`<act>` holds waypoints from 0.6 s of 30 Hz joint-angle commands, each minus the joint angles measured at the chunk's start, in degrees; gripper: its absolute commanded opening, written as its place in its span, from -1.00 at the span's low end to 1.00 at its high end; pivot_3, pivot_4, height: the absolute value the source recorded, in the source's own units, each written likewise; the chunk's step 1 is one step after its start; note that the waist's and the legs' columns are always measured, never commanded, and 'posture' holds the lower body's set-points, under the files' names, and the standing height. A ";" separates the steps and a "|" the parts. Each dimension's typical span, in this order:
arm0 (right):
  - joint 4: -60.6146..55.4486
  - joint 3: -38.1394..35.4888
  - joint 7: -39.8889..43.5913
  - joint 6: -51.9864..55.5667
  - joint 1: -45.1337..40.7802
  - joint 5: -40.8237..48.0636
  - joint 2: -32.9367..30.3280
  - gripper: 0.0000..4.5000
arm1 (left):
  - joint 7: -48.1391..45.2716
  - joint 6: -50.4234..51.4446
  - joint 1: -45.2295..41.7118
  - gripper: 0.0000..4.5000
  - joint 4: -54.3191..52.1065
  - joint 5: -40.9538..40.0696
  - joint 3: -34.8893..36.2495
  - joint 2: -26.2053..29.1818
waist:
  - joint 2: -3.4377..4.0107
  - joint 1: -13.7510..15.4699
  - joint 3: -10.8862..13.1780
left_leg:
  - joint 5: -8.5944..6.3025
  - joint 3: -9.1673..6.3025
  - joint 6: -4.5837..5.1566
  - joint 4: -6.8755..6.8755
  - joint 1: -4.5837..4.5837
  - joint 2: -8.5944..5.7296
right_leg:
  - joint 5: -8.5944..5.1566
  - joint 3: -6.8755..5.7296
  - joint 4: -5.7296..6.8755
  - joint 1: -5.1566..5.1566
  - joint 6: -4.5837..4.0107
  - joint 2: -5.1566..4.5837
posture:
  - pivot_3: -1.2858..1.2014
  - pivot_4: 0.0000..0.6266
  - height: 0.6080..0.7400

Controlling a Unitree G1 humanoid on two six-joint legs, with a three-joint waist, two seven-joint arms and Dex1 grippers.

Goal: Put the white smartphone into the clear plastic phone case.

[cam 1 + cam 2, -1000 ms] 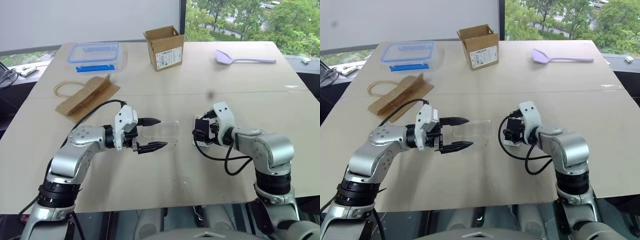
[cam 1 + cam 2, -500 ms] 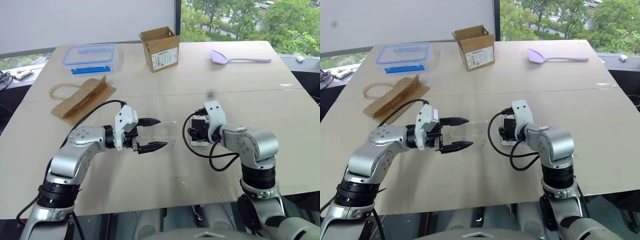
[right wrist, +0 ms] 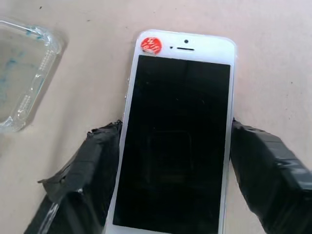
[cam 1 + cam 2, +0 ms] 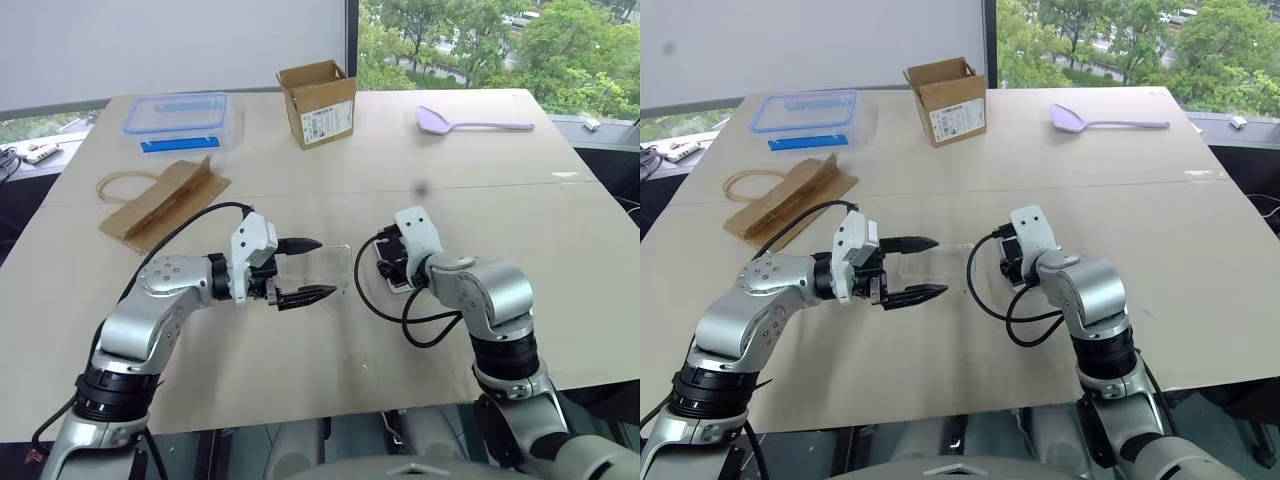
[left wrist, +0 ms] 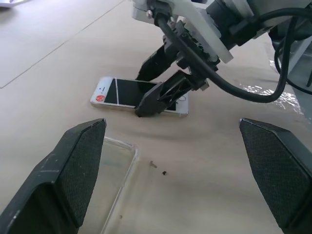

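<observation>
Straddling the white smartphone (image 3: 175, 131), the right gripper (image 3: 170, 161) has fingers at both long edges, not visibly lifting it; phone lies flat on table (image 4: 330, 390), screen up. Clear plastic phone case (image 5: 114, 187) sits empty just beside, under spread left gripper (image 4: 305, 270). Insertion still undone. Cardboard box (image 4: 318, 102), lidded container (image 4: 180, 120) & spatula (image 4: 470, 122) are well apart; path unobstructed.

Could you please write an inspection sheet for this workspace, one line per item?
Surface: tan table, a seam across it.
Job's things: white smartphone flat, screen up; clear plastic phone case flat beside it, apart.
Clutter: cardboard box, lidded clear box, lilac spatula, brown paper bag.
Grippers: left tool open above the case; right tool straddling the phone's long edges.
Cables: black cable looped at the right wrist.
Surroundings: window, trees outside.
</observation>
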 commanded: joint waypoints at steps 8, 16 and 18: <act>2.74 8.12 25.33 -29.71 3.18 2.86 -27.88 0.33 | 1.20 -1.09 0.34 1.00 -0.05 -0.62 2.41 -0.28 | 0.20 1.13 0.15 | -0.03 0.07 0.05 -0.20 -0.43 -0.17 | 0.02 -0.26 -0.75 -0.01 0.04 -0.17 | 0.03 -0.52 1.00; 9.06 6.15 42.04 -43.86 -5.91 6.30 -32.38 0.29 | -3.78 -7.13 2.21 1.00 8.31 2.12 5.66 5.25 | 0.56 0.94 0.88 | -0.05 0.20 0.09 -0.22 -0.45 -0.12 | 0.02 -0.17 -0.71 -0.15 0.03 0.02 | 0.03 -0.52 1.00; 9.12 6.94 43.45 -43.95 -9.15 6.31 -30.78 0.24 | -4.27 -8.56 2.44 1.00 10.46 2.45 6.34 5.74 | 0.65 0.60 0.94 | -0.05 0.15 0.09 -0.26 -0.45 -0.05 | 0.09 -0.20 -0.68 -0.17 -0.07 0.05 | 0.03 -0.52 1.00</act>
